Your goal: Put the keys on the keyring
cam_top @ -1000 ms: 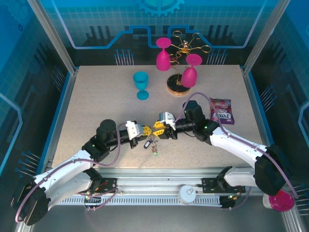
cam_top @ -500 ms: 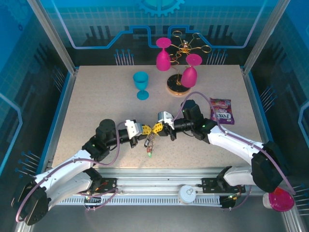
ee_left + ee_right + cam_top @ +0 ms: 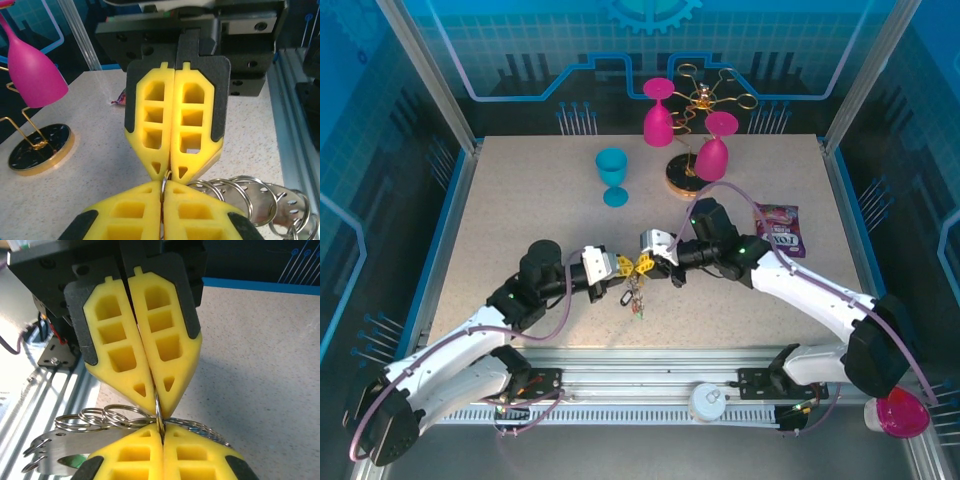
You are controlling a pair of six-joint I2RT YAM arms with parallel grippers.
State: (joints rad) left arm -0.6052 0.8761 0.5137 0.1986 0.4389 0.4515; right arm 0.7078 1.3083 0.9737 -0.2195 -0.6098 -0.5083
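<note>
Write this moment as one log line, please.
left hand: shut on keyring | right hand: shut on keyring | keys: hanging beneath hands

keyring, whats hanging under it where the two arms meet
Small keys dangle below the keyring, one green-headed, with silvery split rings. Both arms' shut jaws cover most of the loop, so how they attach is hidden.

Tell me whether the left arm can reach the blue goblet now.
Probably not yet. The path from the left end effector to the blue goblet looks free, but that end effector is shut on the keyring, which the right end effector also pinches.
</note>
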